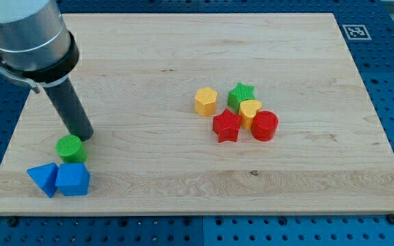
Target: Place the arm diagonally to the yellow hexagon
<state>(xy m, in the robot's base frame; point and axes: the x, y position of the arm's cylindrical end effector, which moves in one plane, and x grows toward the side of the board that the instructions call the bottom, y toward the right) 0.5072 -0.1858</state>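
The yellow hexagon (206, 101) lies a little right of the board's middle. Right of it sit a green star (241, 94), a yellow heart (250, 111), a red star (226, 126) and a red cylinder (265, 126), packed close together. My tip (83, 134) rests on the board at the view's left, far to the left of the yellow hexagon and slightly lower. It sits just above a green cylinder (69, 147).
A blue triangle (44, 179) and a blue block (72, 180) lie side by side near the board's lower left corner, below the green cylinder. The wooden board (183, 184) sits on a blue pegboard table. A marker tag (356, 31) is at the top right.
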